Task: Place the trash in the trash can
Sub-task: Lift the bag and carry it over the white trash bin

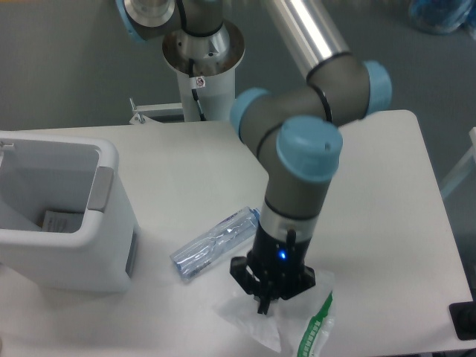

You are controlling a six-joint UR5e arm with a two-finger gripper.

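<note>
Gripper (pixel 262 306) pinching bag (pixel 286 327) near front table (pixel 387 223) edge; bottle (pixel 214 244) beside

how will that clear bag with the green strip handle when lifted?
Probably floppy: the bag looks thin and wrinkled, so it should sag from wherever the gripper pinches it. Likely very light. The glossy film may slip between the fingers.

White table (pixel 186 160); grey floor (pixel 67 67); blue bag (pixel 442 15) top right; black object (pixel 465 321) at right edge.
</note>
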